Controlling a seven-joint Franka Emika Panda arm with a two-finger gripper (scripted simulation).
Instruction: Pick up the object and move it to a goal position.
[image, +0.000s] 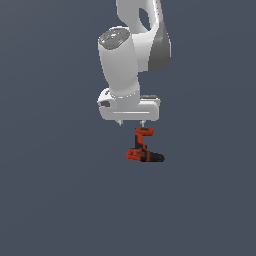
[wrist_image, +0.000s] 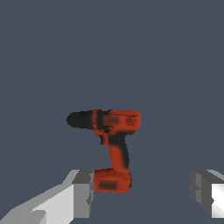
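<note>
The claw is standing wide open, its two fingers spread far apart and gripping nothing. In the wrist view one finger is sitting just beside the battery base of the drill; whether they are touching cannot be told. The other finger is standing well apart from it.

The drill is lying on its side on the dark grey surface, directly under the white arm in the exterior view. Its black chuck is pointing away from the red handle. No edge of the surface is showing.
</note>
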